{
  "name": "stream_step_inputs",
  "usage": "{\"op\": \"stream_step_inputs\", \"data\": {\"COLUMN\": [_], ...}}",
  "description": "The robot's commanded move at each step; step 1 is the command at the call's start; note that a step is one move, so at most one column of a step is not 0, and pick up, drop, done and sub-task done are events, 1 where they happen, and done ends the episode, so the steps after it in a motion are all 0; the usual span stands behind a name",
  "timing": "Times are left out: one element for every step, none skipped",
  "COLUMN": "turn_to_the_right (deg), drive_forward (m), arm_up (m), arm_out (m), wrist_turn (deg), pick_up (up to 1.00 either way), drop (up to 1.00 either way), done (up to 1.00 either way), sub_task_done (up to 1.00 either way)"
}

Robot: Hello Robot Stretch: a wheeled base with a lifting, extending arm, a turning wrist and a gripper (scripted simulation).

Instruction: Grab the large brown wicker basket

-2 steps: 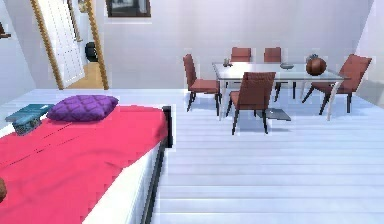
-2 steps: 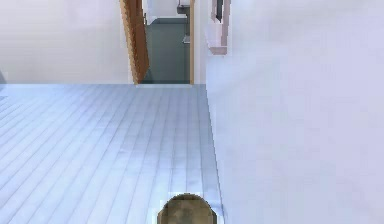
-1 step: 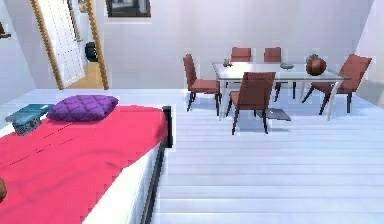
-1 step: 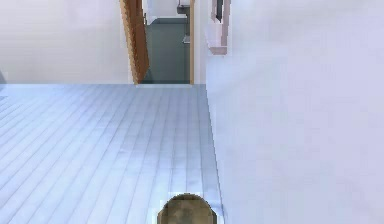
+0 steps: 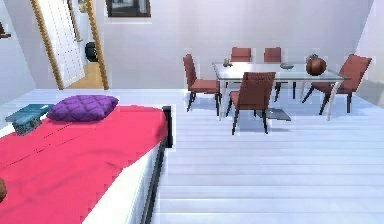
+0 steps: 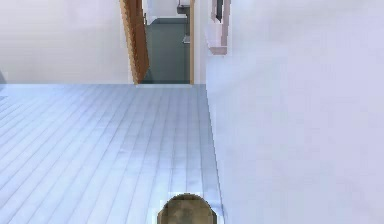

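Claw state cannot be told, round brown pot [image 5: 316, 65] on table [image 5: 262, 72], teal box [image 5: 28, 116] beside bed [image 5: 80, 165]

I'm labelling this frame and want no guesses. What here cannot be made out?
Round brown thing, arm side view: cut by the bottom edge; basket or not, unclear.
Wall picture, forward view: cut by the top edge.
Dark thing by the doorway, forward view: too small to name.
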Motion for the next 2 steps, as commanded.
{"op": "stream_step_inputs", "data": {"turn_to_the_right": [0.0, 0.0], "drive_forward": [0.0, 0.0], "arm_up": [0.0, -0.3], "arm_out": [0.0, 0.0], "wrist_turn": [6.0, 0.0], "pick_up": [0.0, 0.0], "drop": [0.0, 0.0], "done": [0.0, 0.0], "sub_task_done": [0.0, 0.0]}}
